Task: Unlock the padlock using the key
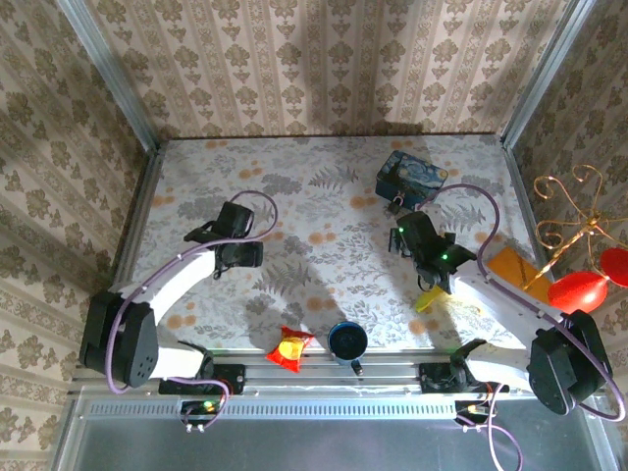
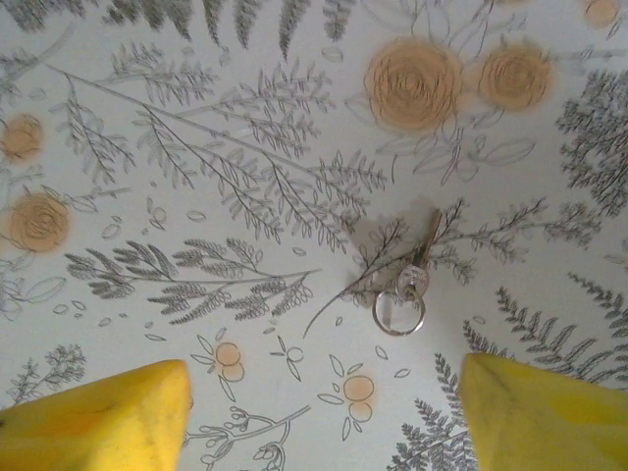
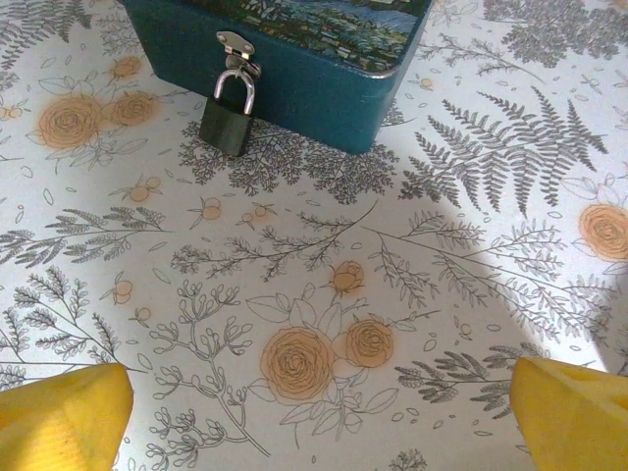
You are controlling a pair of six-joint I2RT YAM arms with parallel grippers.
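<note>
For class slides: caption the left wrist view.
Key on its ring lies on the floral table, ahead of the left tool.

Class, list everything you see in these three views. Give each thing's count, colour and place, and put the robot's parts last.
key: one, silvery, on a ring, lying on the table
padlock: one, dark with a silvery shackle, hanging on the tin's hasp
tin: one, blue, far right of the table
cup: one, blue, near edge, middle
packet: one, red and yellow, left of the cup
block: one, orange, right edge
red shapes: two, beyond the right edge
table: one, pale floral cover
left gripper: one, yellow fingers, open, above the key
right gripper: one, yellow fingers, open, facing the padlock
</note>
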